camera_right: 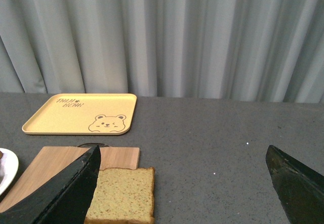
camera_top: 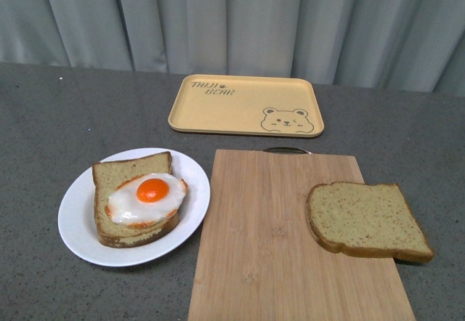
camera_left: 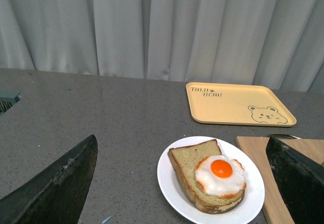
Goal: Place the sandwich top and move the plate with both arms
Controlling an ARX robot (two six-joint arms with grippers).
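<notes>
The sandwich top [camera_top: 367, 220], a plain speckled tan slice with darker crust, lies flat on the right side of a wooden cutting board [camera_top: 276, 241]. In the right wrist view the sandwich top [camera_right: 124, 196] shows beside one black finger [camera_right: 66, 193]; my right gripper [camera_right: 182, 183] is open and holds nothing. The round white plate [camera_top: 76, 223] sits left of the board, carrying bread with a fried egg [camera_top: 147, 196]. My left gripper [camera_left: 182, 183] is open on the near side of the plate [camera_left: 169, 176], apart from it. Neither arm appears in the front view.
A yellow rectangular tray [camera_top: 247, 104] with a bear drawing lies at the back of the grey table, behind the board. A metal handle [camera_top: 286, 149] sticks out at the board's far edge. Grey curtains hang behind the table.
</notes>
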